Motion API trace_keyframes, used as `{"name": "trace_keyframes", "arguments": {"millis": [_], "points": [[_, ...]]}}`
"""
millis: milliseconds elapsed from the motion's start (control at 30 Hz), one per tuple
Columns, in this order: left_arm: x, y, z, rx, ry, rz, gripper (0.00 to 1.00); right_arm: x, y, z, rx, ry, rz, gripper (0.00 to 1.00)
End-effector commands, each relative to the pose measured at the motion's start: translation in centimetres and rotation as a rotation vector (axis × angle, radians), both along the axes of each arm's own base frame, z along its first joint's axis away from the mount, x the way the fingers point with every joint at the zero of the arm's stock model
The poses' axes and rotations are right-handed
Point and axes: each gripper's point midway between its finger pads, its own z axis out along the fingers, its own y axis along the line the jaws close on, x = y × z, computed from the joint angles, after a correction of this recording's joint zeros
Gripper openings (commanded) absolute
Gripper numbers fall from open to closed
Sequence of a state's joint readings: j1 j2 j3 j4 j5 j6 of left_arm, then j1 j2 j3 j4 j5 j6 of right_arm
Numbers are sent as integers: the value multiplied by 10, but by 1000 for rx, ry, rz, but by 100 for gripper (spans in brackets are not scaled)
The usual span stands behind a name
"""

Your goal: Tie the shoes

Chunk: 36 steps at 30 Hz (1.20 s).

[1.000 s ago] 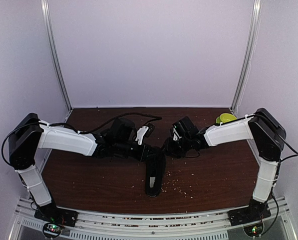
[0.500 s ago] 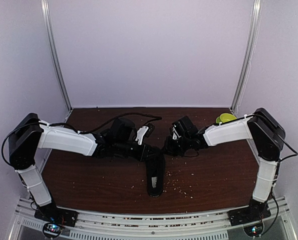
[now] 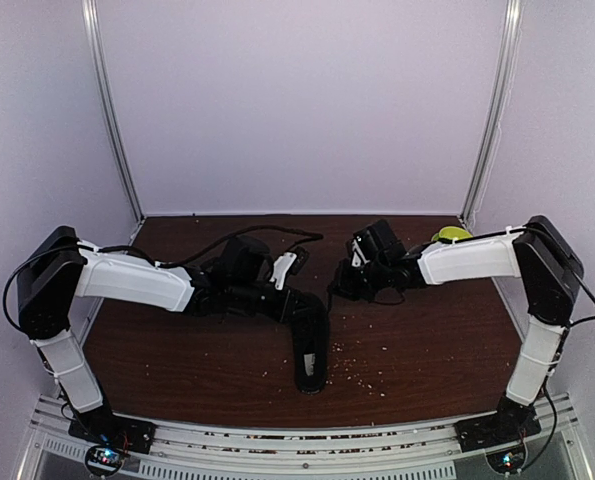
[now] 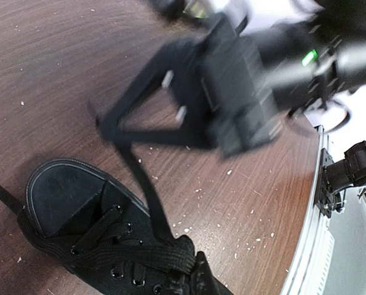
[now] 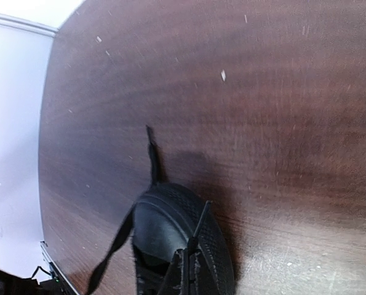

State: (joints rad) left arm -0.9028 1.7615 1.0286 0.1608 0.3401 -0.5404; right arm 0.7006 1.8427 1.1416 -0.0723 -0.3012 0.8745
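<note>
My right gripper [image 4: 104,125] has pulled back and rightward, drawing 1 lace [image 4: 147,190] taut off the black sneaker [image 3: 310,352]. The sneaker lies between the arms on the table [image 3: 427,340], so I judge tightening is under way. Both wrist views show its fingers pinched onto the lace; overhead that is lost. The left gripper [image 3: 297,302] sits at the shoe's throat, and it is shut.

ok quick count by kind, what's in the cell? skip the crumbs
Black sneaker: 1
Green bowl, mostly hidden behind the right arm: 1
Robot arms: 2, left arm and right arm; the right gripper is pinching a lace
Total: 4
</note>
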Motion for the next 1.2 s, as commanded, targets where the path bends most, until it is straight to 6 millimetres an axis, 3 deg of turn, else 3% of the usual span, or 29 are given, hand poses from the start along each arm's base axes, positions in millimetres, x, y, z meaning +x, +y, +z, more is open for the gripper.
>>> {"name": "trace_keyframes", "arguments": {"millis": [0,233,567,800,1167], "points": [[7,-1,12,-23,-37,10,0,16,-21,47,-5,-122,-45,0],[6,0,9,-9,-37,1,7,26,-45,88,-15,-215,-95,0],[5,-3,7,-3,-31,-16,13,34,-54,134,8,-296,-118,0],[3,-8,9,-18,-25,-41,18,37,-49,150,33,-319,-111,0],[-10,-13,4,-6,3,-86,37,43,-46,175,60,-358,-113,0]]}}
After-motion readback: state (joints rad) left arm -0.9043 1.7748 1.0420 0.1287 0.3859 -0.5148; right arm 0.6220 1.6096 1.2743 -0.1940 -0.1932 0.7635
